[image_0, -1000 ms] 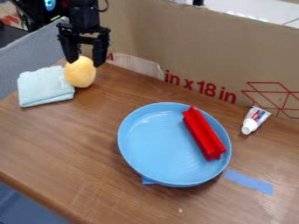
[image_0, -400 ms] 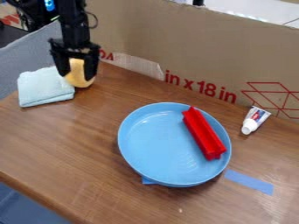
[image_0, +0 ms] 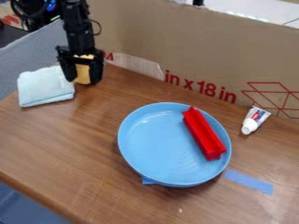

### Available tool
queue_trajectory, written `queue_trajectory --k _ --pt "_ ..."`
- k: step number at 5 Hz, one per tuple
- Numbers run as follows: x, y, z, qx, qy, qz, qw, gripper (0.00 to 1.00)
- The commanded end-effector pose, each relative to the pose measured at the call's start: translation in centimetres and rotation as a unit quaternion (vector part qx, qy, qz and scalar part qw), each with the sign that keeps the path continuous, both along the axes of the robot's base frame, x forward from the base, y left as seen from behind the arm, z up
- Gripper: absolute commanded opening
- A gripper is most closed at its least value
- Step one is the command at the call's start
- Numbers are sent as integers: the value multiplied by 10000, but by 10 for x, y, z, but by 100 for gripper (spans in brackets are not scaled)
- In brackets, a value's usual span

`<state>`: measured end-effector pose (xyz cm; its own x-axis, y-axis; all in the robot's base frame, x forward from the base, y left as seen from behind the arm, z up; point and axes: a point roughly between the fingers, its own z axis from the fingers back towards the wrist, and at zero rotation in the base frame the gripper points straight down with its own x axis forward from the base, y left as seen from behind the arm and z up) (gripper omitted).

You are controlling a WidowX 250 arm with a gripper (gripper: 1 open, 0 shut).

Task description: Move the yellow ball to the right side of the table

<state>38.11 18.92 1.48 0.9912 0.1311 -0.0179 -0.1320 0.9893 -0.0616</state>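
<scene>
Currently the hand [image_0: 82,72] is being held straight down over the yellow ball [image_0: 83,70] near the far left corner of the table [image_0: 70,149], with its dark fingers [image_0: 68,68] spread wide and standing on either side of the ball. Only a strip of yellow is being shown between them, so whether the pads are touching the ball cannot be told. The ball is being seen resting on the table, just beside the folded light blue cloth [image_0: 44,86], which is lying at the left edge.

Behind the ball, a cardboard box wall [image_0: 198,52] with red print is being seen running along the far edge. A round blue plate [image_0: 152,149] is sitting around the middle of the table toward the near edge, and a red rectangular block [image_0: 205,132] is lying inside it along its right side. A small white tube [image_0: 253,120] is lying near the right edge, close to the box wall. A strip of blue tape [image_0: 247,183] is stuck to the table beside the plate's near right rim.
</scene>
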Motion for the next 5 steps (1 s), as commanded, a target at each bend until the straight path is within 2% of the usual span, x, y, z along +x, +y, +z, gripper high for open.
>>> queue_trajectory --k 1,2,3,4,5 --pt "14 6 19 238 -286 21 9993 100" --pt "-4 14 14 138 -248 75 9996 100" --pt "-12 15 21 157 -243 158 9995 100" --pt "-12 15 40 14 -252 136 9996 100" --pt "-19 17 41 -57 -240 11 9997 100"
